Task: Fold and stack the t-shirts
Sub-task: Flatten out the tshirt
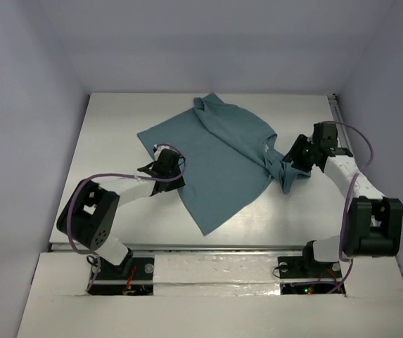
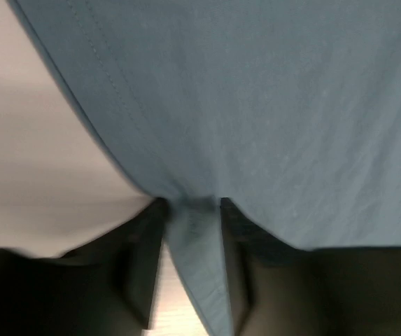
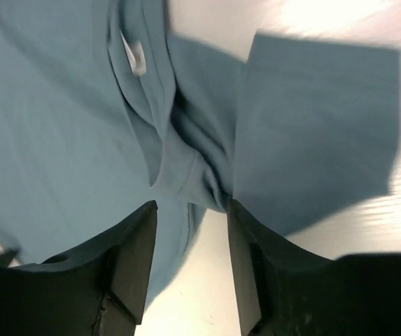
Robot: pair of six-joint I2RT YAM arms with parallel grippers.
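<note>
A dusty teal-blue t-shirt [image 1: 222, 155] lies partly spread on the white table [image 1: 110, 134], with one edge folded over and a sleeve bunched at its right side. My left gripper [image 1: 167, 176] sits at the shirt's left hem. In the left wrist view a strip of the hem [image 2: 193, 266] runs between the parted fingers of that gripper [image 2: 192, 206]. My right gripper [image 1: 291, 163] is at the bunched sleeve. The right wrist view shows it [image 3: 190, 206] open, gathered cloth [image 3: 200, 175] at its tips brushing the right finger, and bare table between the jaws. The collar label [image 3: 136, 56] shows.
Pale walls close in the table on the left, back and right. A metal rail [image 1: 208, 248] runs along the near edge by the arm bases. Another rail [image 1: 337, 105] lines the right edge.
</note>
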